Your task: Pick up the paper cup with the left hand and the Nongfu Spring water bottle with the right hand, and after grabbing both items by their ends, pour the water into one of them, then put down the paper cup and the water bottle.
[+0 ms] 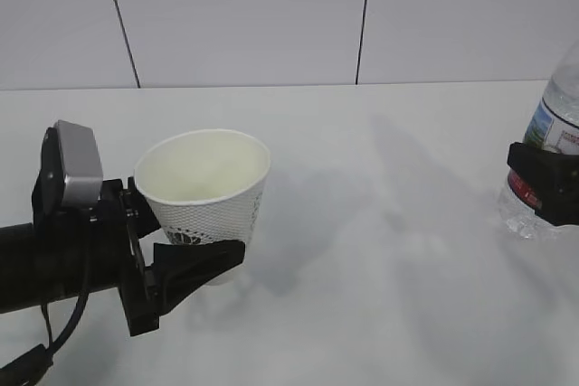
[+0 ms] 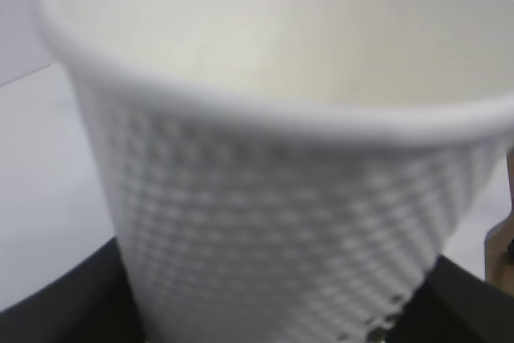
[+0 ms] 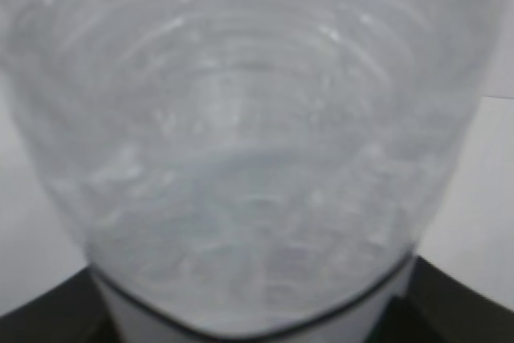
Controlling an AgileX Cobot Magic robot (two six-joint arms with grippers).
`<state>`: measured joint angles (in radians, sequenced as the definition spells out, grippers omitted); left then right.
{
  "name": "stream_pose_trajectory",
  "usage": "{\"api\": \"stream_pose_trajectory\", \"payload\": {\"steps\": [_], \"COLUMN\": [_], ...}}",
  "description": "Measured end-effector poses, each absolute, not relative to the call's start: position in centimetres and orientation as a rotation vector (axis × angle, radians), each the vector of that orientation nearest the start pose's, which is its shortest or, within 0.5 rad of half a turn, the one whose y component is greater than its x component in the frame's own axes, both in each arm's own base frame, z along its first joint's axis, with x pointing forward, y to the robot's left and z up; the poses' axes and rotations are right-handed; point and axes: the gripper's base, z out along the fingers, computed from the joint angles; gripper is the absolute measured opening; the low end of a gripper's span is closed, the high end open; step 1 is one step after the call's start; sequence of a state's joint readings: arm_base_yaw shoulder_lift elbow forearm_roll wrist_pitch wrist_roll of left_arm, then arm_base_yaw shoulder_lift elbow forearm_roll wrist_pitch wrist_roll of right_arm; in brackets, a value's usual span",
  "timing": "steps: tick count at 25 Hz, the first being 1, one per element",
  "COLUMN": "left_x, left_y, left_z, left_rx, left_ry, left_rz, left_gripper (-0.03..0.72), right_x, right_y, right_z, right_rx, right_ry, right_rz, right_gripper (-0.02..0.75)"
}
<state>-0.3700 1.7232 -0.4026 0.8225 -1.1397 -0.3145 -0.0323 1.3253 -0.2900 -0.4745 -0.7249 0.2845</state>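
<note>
The left hand (image 1: 181,259) enters the exterior view from the lower left, and its black fingers are clamped on the lower part of the paper cup (image 1: 210,192). The cup is tilted, with its open mouth turned up and toward the camera, and its base sits between the fingers. The left wrist view shows the paper cup (image 2: 273,198) at close range, with an embossed grid pattern on its white wall and a rolled rim; the interior looks pale and no liquid can be made out in it. At the right edge of the exterior view the right hand (image 1: 547,183) is closed around the labelled lower half of the Nongfu Spring water bottle (image 1: 556,119), which is held roughly upright well above the white table (image 1: 380,250). The right wrist view is filled by the clear ribbed wall of the bottle (image 3: 249,158). Cup and bottle are well apart.
</note>
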Motion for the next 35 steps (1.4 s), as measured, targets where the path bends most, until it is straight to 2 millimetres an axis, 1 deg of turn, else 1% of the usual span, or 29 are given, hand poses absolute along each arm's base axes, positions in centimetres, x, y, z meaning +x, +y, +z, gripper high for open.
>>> {"api": "stream_pose_trajectory", "payload": {"steps": [7,15,22,30,35], "left_x": [21.3,21.1,21.5,22.1,22.2], "left_y": [-16.3,-18.5,-20.3,-20.8,-21.0], "left_z": [15.7,14.6,15.3,13.6,13.6], "left_rx": [0.953,0.988,0.992,0.991,0.999], "left_ry": [1.54,1.554,1.499,1.549,1.543], "left_rz": [-0.88,-0.938,-0.957,-0.966,-0.969], "left_gripper": [0.554,0.554,0.553,0.552,0.552], "right_x": [21.7,21.7,21.7,21.7,21.7], "right_y": [2.1,2.1,2.1,2.1,2.1], "right_z": [19.1,19.1,19.1,19.1,19.1], "right_rx": [-0.26,-0.26,-0.26,-0.26,-0.26], "right_ry": [1.824,1.824,1.824,1.824,1.824], "right_rz": [0.204,0.204,0.204,0.204,0.204], "right_gripper": [0.456,0.456,0.456,0.456,0.456]}}
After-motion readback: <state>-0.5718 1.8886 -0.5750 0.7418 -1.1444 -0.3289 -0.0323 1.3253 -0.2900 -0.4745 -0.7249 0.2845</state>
